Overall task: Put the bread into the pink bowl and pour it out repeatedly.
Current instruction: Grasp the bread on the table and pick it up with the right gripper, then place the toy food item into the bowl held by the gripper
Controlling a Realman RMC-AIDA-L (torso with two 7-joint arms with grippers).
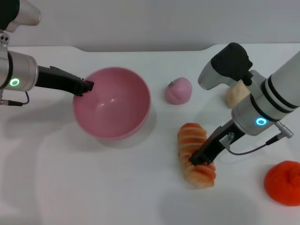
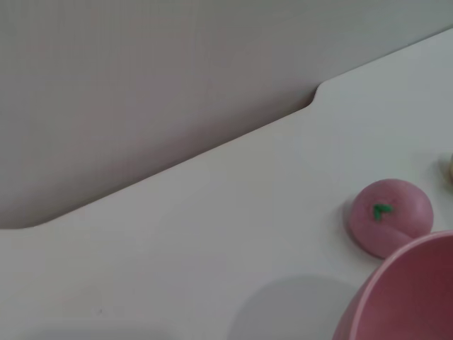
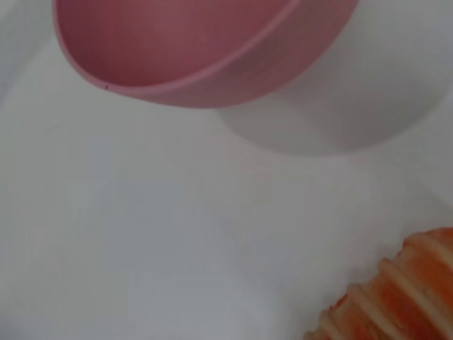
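So this was the pick-up step. The right gripper [image 1: 202,158] was down on the bread [image 1: 197,153], fingers set across the middle of the loaf and looking closed on it, though the loaf was lying flat on the bench [image 1: 93,187], not lifted. From the pink bowl [image 1: 111,108] the bread sat at about 4 o'clock, a little apart from it. The left gripper [image 1: 86,87] was at the bowl's rim around 10 o'clock, fingers pinched on the rim as far as I could judge, probably steadying it. The bowl was empty.

My guess for the next move: lift the loaf straight up, carry it toward 10 o'clock over the bowl's mouth and let go, keeping clear of the pink peach [image 1: 178,90].

View differences: only the head view showed both arms and the orange blob [image 1: 284,182]. The left wrist view showed the peach's green leaf mark. The right wrist view showed the loaf's ridges and the bowl's outer wall, no fingers.
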